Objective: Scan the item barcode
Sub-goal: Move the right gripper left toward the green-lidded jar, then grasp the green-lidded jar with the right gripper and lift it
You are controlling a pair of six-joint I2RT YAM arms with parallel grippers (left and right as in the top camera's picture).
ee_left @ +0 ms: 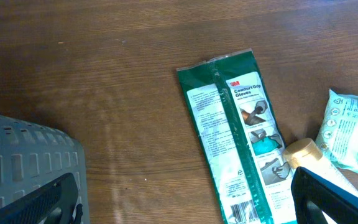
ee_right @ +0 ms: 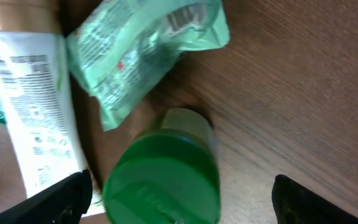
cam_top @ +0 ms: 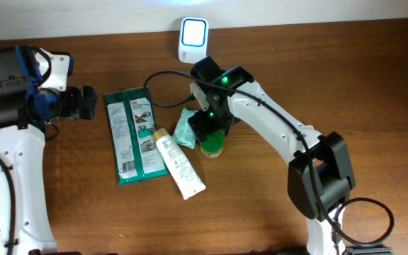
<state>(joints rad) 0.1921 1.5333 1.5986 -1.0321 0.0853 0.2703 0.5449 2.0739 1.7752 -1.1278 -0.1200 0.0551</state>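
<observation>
We see the right gripper released: its two black fingers stand wide apart on both sides of the small bottle with a round green cap, and on the right side there is clear free space between finger and bottle. This bottle stands near the middle of the brown wooden counter, on the near side of the white rectangular barcode scanner, which sits at the far edge. Just to the left of the bottle lies a pale green crumpled plastic packet, and we cannot tell if they touch. Nearer and more to the left lies a white squeeze tube with a tan cap, its cap against the right edge of a flat dark green pack of gloves. The left gripper is also released, with nothing between its fingers, and it hangs over the left part of the counter, apart from the green pack.
</observation>
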